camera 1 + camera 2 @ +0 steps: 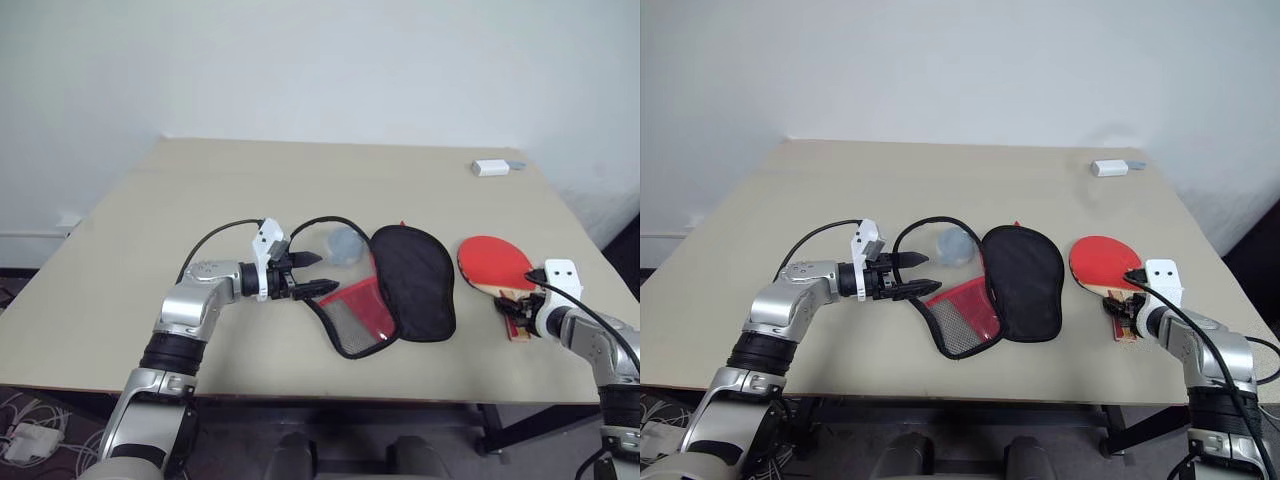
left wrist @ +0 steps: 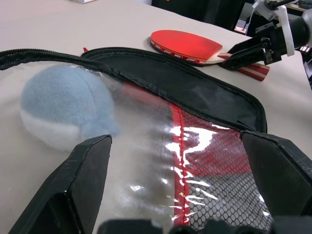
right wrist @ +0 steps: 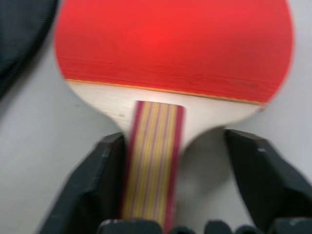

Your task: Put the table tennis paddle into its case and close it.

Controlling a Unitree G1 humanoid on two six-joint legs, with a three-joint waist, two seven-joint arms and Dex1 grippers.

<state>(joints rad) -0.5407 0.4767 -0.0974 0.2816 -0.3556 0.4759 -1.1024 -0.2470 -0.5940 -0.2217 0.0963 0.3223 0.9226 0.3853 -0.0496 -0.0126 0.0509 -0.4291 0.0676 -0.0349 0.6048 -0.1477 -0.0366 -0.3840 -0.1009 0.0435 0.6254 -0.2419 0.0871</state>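
Lying flat on the beige counter, right of centre: one table tennis paddle, red face up, striped wooden handle toward the near edge. Right pincer straddles the handle; one finger touches the handle's side, the other stands off it, so the jaws are partway closed and not clamped.

Case, just left of the paddle: unzipped and spread, black lining up on the far flap, red mesh panel with clear film on the near flap. Paddle and case are apart.

Left pincer: released, fingers spread wide, tips at the case's left zip rim, over the film panel.

Blue-and-white soft ball: inside the case's open rim.

Small white box: far right corner of the counter.
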